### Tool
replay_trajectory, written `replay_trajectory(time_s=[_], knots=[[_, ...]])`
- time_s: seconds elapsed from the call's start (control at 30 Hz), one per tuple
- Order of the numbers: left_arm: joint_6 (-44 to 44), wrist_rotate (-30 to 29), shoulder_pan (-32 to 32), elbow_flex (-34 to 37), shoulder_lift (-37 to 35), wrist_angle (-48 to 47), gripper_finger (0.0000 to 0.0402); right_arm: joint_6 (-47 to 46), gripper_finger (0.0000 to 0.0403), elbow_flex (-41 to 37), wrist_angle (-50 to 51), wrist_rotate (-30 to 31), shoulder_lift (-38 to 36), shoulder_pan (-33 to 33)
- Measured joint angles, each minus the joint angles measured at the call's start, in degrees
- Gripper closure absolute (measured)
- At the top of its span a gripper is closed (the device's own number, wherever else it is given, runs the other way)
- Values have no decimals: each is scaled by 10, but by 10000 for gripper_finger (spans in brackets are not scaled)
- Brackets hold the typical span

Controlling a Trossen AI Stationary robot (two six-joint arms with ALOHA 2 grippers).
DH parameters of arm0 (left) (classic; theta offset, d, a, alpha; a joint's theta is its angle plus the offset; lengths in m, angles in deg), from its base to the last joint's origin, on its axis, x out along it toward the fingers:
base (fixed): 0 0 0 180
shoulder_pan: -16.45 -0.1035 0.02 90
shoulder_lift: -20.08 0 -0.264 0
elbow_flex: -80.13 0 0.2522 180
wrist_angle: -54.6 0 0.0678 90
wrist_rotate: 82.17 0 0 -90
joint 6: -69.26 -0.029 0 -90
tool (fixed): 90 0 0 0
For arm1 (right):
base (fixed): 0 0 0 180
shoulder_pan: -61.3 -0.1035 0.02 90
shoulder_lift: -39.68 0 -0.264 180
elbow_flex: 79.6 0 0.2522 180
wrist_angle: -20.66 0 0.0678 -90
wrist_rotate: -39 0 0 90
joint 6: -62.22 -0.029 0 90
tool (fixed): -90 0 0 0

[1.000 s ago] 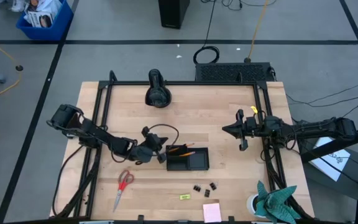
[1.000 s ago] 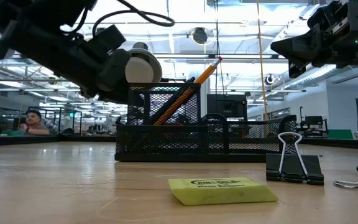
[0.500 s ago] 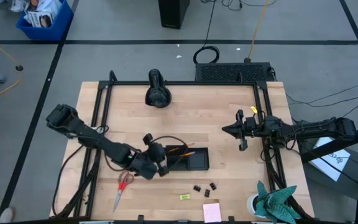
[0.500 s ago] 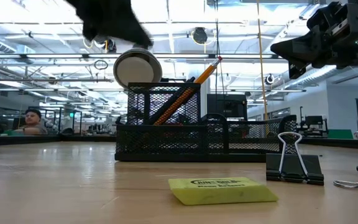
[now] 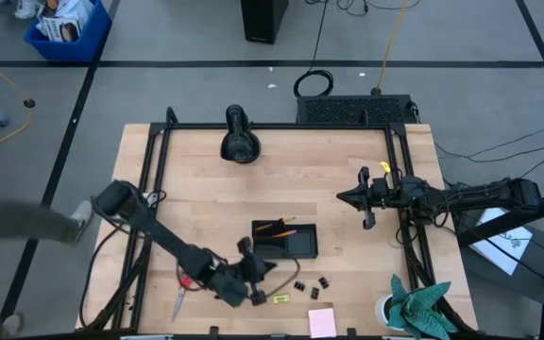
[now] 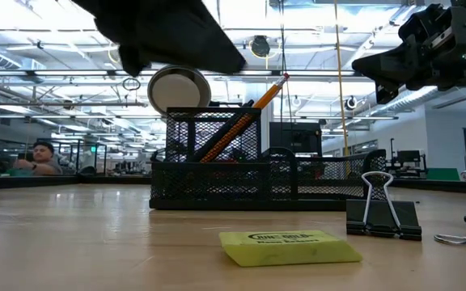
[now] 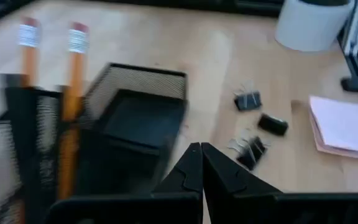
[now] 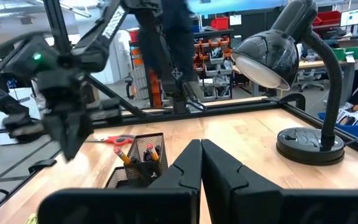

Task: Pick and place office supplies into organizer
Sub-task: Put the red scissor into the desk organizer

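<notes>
From above, the black mesh organizer (image 5: 285, 240) sits on the wooden tabletop (image 5: 281, 179) with two orange pencils (image 5: 277, 228) in it. The left gripper (image 5: 264, 274) is just off the organizer's front edge, fingers clenched on nothing, near the yellow eraser (image 5: 280, 298). The binder clips (image 5: 311, 282) lie just past the eraser, the pink sticky-note pad (image 5: 322, 321) near the tabletop edge, the red scissors (image 5: 183, 288) behind the arm. The right gripper (image 5: 342, 197) waits well off to the organizer's other side, fingers clenched and empty.

Low view: the eraser (image 6: 288, 246) lies in front of the organizer (image 6: 241, 166), a binder clip (image 6: 382, 210) beside it.

Left wrist view: fingers (image 7: 185, 174) pressed together, organizer (image 7: 138, 121) and clips (image 7: 261, 124) beyond.

Right wrist view: fingers (image 8: 188, 165) together, desk lamp (image 8: 291, 68) off to one side.
</notes>
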Motion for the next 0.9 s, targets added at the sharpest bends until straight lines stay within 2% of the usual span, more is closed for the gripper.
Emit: replay_trajectory(time_s=[0.13,0.27,0.6,0.67,0.77,0.9], knots=[[1,18,5,-73,54,-31,400,0,399,0,0,0,0,0],[13,22,12,-122,77,-73,401,0,399,0,-4,0,0,0],[63,15,43,-129,78,-108,400,-2,399,0,-8,-1,0,0],[64,-14,55,-129,78,-142,399,-9,399,0,-4,-1,0,0],[143,-81,80,-129,70,-230,400,-13,399,0,-3,-2,0,0],[309,-107,111,-129,60,-351,400,-13,399,0,-2,-2,0,0]])
